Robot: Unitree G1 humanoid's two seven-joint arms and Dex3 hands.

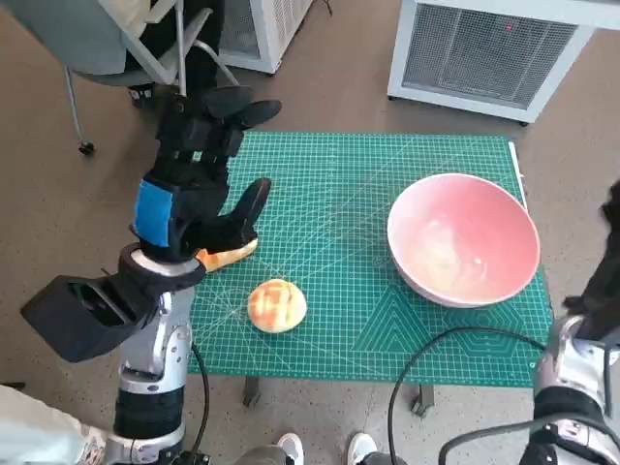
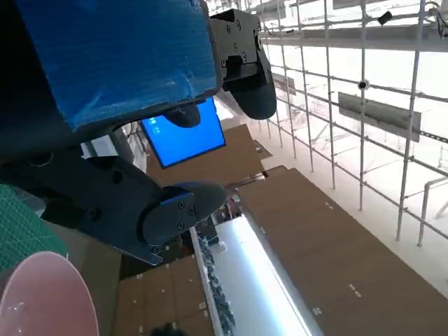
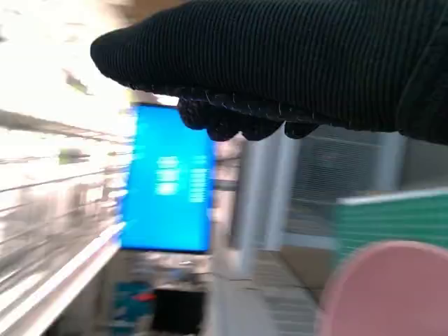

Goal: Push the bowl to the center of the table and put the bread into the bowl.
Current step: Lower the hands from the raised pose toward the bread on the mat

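Green cutting mat covers the small surface (image 1: pixel 436 329). Pink bowl (image 1: pixel 463 237) sits near the right edge, not yet at the center; judged from this, the push remains to be done. Round bread (image 1: pixel 277 305) lies on the mat at front left, outside the bowl, with an orange piece (image 1: pixel 228 256) just beside it. Left hand (image 1: pixel 199 189) hovers over the left side, fingers (image 2: pixel 175 213) spread, grasping nothing. Right hand (image 3: pixel 294 63) is beside the bowl; its grip cannot be told.

A green cutting mat with white grid lines (image 1: pixel 339 242) covers the table. Beyond it stand a white slatted metal unit (image 1: pixel 484 48), far right, and a grey chair (image 1: pixel 107 48), far left.
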